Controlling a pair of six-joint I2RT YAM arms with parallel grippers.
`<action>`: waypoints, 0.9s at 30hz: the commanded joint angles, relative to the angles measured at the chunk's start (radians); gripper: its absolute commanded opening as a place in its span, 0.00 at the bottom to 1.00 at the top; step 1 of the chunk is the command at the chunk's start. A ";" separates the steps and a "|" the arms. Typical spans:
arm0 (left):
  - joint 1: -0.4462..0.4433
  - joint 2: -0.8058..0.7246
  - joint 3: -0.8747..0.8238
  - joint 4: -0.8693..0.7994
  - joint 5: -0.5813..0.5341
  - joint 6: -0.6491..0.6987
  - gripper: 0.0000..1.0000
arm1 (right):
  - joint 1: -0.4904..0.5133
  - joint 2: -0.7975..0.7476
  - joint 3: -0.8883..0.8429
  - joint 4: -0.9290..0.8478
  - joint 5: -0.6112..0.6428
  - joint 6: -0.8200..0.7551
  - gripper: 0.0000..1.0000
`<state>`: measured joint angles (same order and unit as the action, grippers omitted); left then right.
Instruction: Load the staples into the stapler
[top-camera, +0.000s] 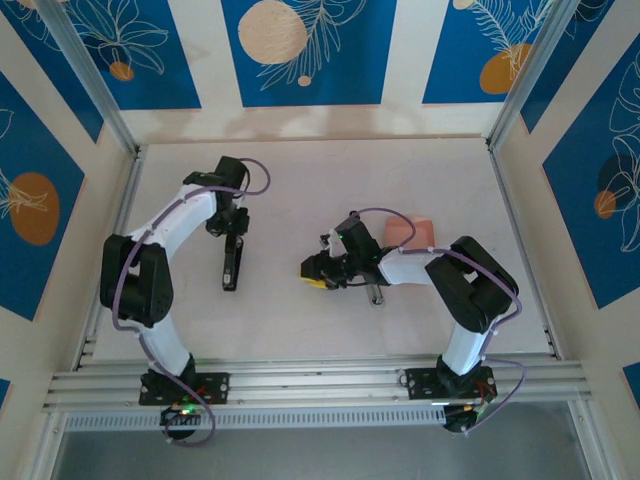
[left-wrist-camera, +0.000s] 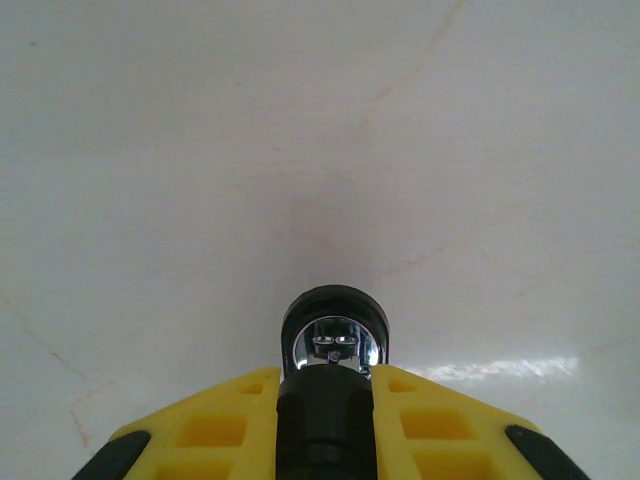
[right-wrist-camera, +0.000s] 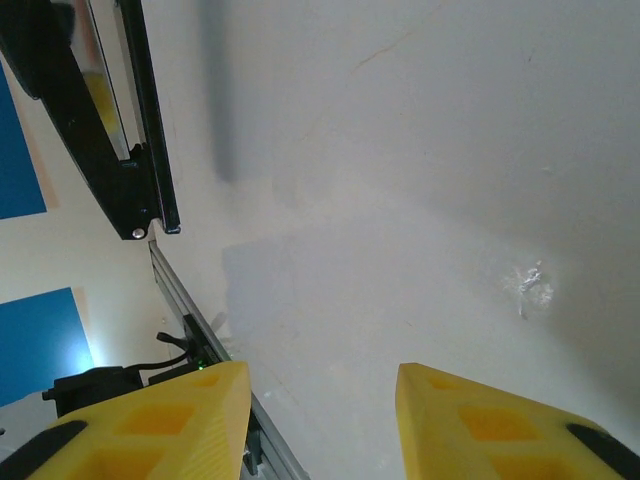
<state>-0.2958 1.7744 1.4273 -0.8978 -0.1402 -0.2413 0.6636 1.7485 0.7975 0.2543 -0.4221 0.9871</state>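
Since nearly everything sits on it, the pale table (top-camera: 300, 180) gets mentioned first: it's boxed in by walls with blue panels (top-camera: 300, 50) printed with white leaves and orange discs, and a metal rail (top-camera: 320, 385) is bolted along the near edge. A wide bare stretch is left toward the far wall and between the two arms, while the sides are hemmed in by slanted frame posts. The left arm (top-camera: 150, 260) is bent over the left half and the right arm (top-camera: 470, 290) is folded low over the right half. A shallow pink tray (top-camera: 412, 232) is tucked just behind the right arm and partly hidden by it. The black stapler (top-camera: 232, 262) is pinched at one end by the left gripper (left-wrist-camera: 328, 380), its yellow fingers pressed against both sides; whether the far tip touches the table can't be told. The right gripper (right-wrist-camera: 323, 375) is held spread with nothing between its fingers. What look to be the staples (right-wrist-camera: 527, 283), a small silvery bit, are lying on the table behind that gripper, partly under the right arm, well apart from the stapler.
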 joint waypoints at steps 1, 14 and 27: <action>0.032 0.025 0.023 -0.001 -0.015 -0.029 0.00 | 0.004 -0.016 0.002 0.000 0.003 0.002 0.43; 0.075 0.126 0.059 0.014 -0.021 0.005 0.05 | 0.004 -0.011 0.006 -0.014 0.007 -0.004 0.44; 0.077 0.053 0.130 -0.046 -0.007 -0.006 0.67 | 0.002 -0.065 0.060 -0.176 0.044 -0.082 0.46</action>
<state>-0.2310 1.8992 1.5070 -0.8875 -0.1612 -0.2405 0.6636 1.7390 0.8127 0.1757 -0.3985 0.9604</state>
